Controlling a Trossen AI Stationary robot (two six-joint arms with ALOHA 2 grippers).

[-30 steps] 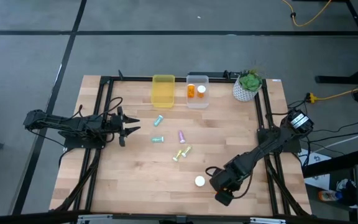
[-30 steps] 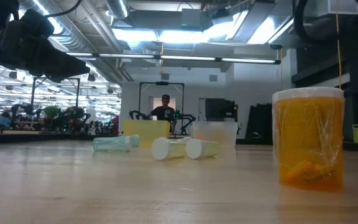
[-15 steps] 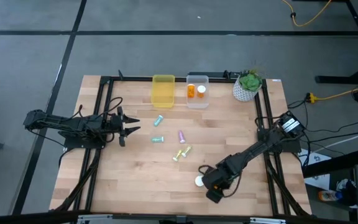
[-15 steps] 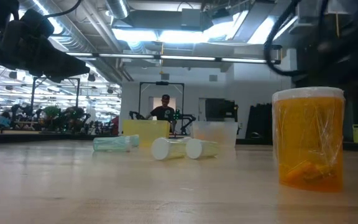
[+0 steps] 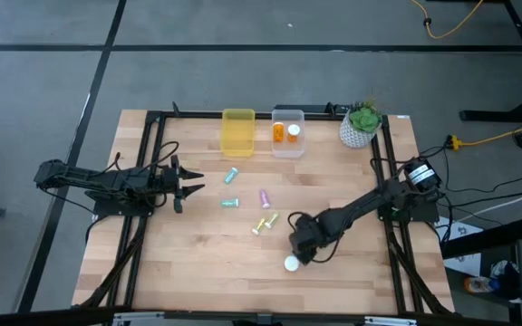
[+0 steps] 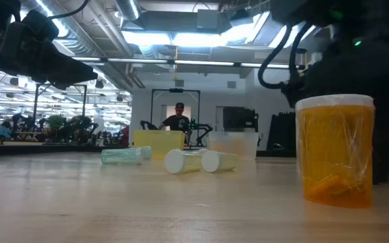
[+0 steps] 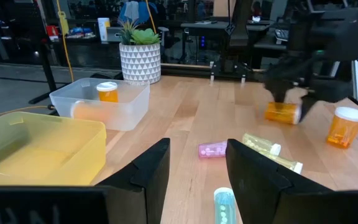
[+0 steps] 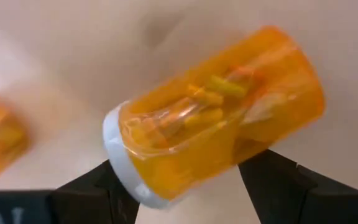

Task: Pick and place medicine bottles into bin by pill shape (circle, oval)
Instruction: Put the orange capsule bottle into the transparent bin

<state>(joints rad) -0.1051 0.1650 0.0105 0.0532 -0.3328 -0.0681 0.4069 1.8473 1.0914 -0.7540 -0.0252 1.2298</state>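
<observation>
Gripping an orange bottle [image 8: 213, 121] across its barrel, the right gripper [image 8: 185, 180] hangs over the near-right part of the table [image 5: 198, 263], just beside the upright orange bottle [image 5: 291, 263] standing there. The held bottle lies sideways between the dark fingers [image 8: 278, 180], white cap to one side, pills loose inside. Judged light, rigid and smooth-walled, it may roll or slip; a mid-barrel hold, clear of the cap, looks soundest. The left gripper [image 5: 188, 185] waits parted and empty at the table's left. Small teal, purple and yellow-green bottles [image 5: 263, 197] lie mid-table. The clear bin [image 5: 287, 145] already contains two orange bottles; the yellow bin [image 5: 237, 136] beside it looks empty. No label, brand or writing is legible on any bottle.
</observation>
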